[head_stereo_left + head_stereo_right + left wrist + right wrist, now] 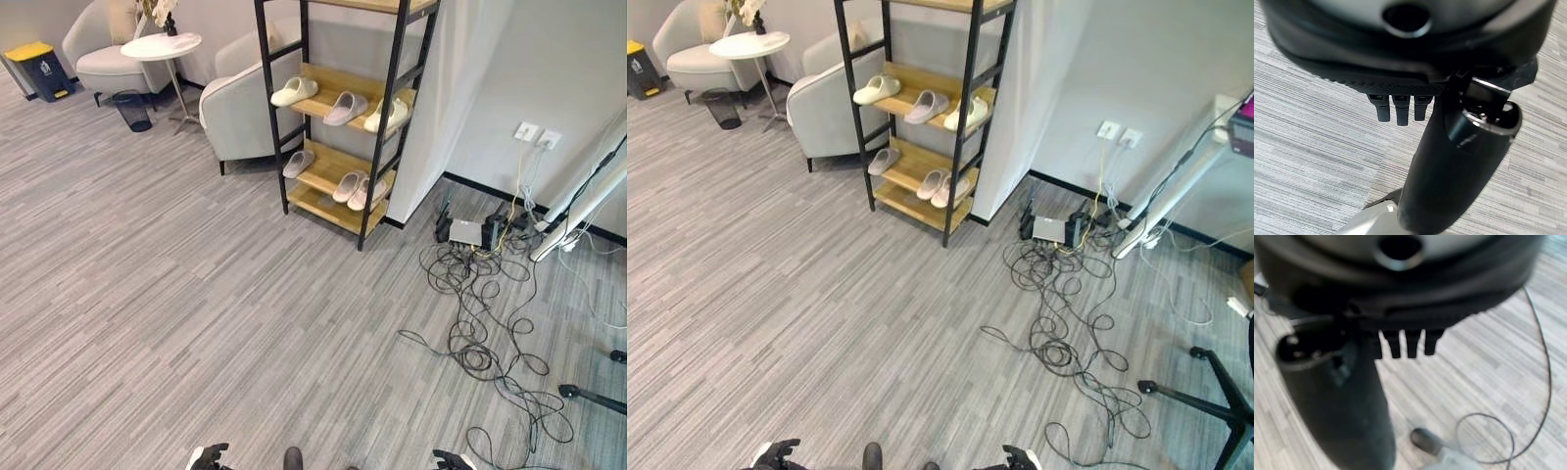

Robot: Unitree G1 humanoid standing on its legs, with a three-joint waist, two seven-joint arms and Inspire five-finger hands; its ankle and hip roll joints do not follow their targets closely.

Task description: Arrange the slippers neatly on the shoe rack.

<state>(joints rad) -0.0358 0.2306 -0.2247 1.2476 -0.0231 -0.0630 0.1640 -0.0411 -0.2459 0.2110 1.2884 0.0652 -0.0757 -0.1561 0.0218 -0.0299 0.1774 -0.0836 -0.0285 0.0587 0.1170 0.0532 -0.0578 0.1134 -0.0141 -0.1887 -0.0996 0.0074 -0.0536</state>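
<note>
Hands were seen low at the near edge of the head views, left hand point(208, 456) and right hand point(453, 459), both well apart from the shoe rack point(343, 108). In the left wrist view the left hand's fingers point(1397, 108) were extended straight over bare floor point(176, 294), nothing held; in the right wrist view the right hand's fingers point(1411, 343) were likewise straight and empty.

Slippers were all found on the rack: three on the upper visible shelf, a cream slipper point(294, 91) at its left end, a grey slipper point(345, 108) in the middle, another cream slipper point(386, 115) at its right end. On the shelf below, a single grey slipper point(299, 163) lay left, a pair of slippers point(359, 188) side by side right. Behind the rack an armchair point(235, 113) was noted; a tangle of cables point(480, 323) lay on the floor to the rack's right.
</note>
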